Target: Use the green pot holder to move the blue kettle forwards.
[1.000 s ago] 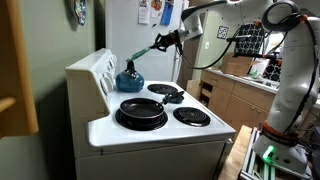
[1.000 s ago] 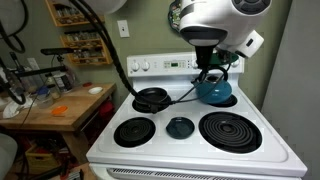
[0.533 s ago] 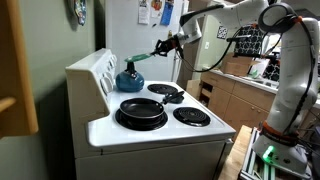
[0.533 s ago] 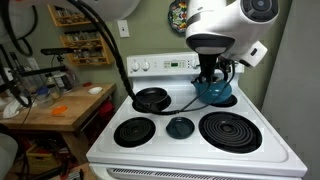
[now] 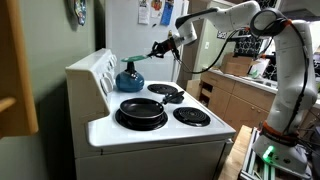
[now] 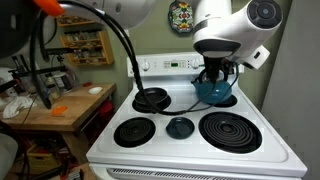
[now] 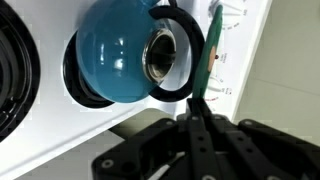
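Note:
The blue kettle (image 5: 128, 77) sits on the stove's back burner, seen in both exterior views (image 6: 213, 91). In the wrist view the kettle (image 7: 112, 55) lies close below, its dark arched handle (image 7: 190, 50) towards me. My gripper (image 7: 196, 122) is shut on the green pot holder (image 7: 208, 55), which shows edge-on as a thin green strip next to the handle. In an exterior view the pot holder (image 5: 142, 56) hangs out from the gripper (image 5: 163, 46) towards the kettle's top. Whether it touches the handle cannot be told.
A black frying pan (image 5: 141, 110) sits on a burner beside the kettle (image 6: 152, 98). A small dark round object (image 6: 180, 126) lies at the stovetop's middle. The stove's control panel (image 6: 170, 66) rises behind the kettle. A wooden counter (image 6: 60, 105) stands beside the stove.
The arm's wrist has shifted a little sideways above the kettle. The pot holder stays gripped beside the handle. The kettle has not moved.

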Available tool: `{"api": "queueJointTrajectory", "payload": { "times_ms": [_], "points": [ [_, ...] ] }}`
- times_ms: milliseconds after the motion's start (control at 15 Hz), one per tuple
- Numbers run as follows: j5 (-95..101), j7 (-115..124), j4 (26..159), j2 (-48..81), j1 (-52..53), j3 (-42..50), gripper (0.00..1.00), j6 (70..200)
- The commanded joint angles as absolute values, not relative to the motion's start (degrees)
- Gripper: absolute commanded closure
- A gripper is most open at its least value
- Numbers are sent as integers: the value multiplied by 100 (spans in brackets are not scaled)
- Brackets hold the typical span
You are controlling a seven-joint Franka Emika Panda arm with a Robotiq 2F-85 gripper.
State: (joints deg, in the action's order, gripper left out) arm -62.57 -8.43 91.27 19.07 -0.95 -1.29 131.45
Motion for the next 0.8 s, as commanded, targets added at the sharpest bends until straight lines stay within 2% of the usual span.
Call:
{"api": "queueJointTrajectory", "payload": {
  "times_ms": [0, 733],
  "points": [
    [-6309, -731, 8640, 2234, -96, -241, 99, 13114],
    [-5585, -134, 8361, 2706, 23, -266, 99, 13134]
  ]
}}
